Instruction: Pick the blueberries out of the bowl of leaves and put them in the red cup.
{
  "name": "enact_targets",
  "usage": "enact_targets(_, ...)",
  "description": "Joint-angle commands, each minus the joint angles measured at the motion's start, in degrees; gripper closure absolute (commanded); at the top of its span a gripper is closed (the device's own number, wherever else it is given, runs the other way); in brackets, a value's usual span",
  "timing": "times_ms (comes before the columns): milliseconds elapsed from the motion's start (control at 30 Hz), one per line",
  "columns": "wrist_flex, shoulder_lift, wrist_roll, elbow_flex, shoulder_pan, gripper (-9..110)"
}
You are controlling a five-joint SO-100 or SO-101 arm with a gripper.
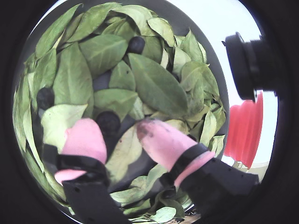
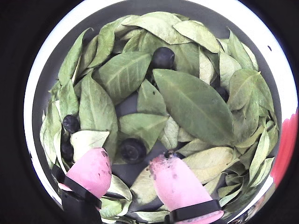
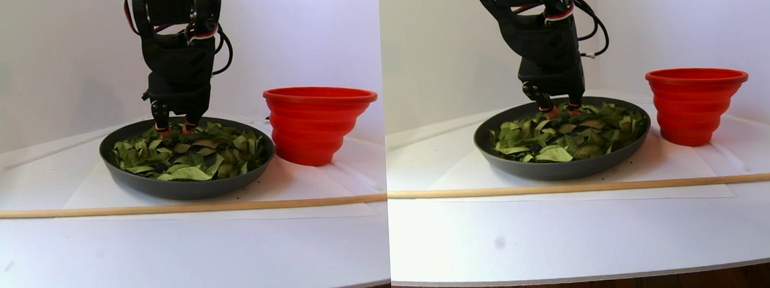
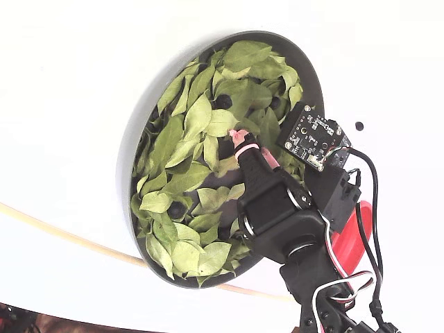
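Observation:
The dark grey bowl (image 2: 46,79) is full of green leaves (image 2: 194,105). My gripper (image 2: 128,158) is open and low over the leaves at the bowl's near side, its pink fingertips (image 2: 93,170) on either side of one blueberry (image 2: 133,149), with gaps on both sides. Other blueberries (image 2: 163,57) lie among the leaves at the top and at the left (image 2: 71,123). In a wrist view the same berry (image 1: 108,122) sits between the fingers. The red cup (image 3: 313,123) stands upright right of the bowl (image 3: 178,187), clear of it. The fixed view shows the gripper (image 4: 253,148) inside the bowl.
A thin wooden stick (image 3: 172,207) lies across the white table in front of the bowl. A white sheet (image 3: 97,190) lies under the bowl and the cup. A black camera module (image 1: 247,65) juts in at the right of a wrist view.

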Motion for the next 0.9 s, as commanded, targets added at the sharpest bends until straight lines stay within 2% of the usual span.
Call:
enact_targets(0, -1.5, 0.7, 0.3, -2.4, 0.3, 85)
enact_targets(867, -4.6, -5.3, 0.1, -2.8, 1.2, 85)
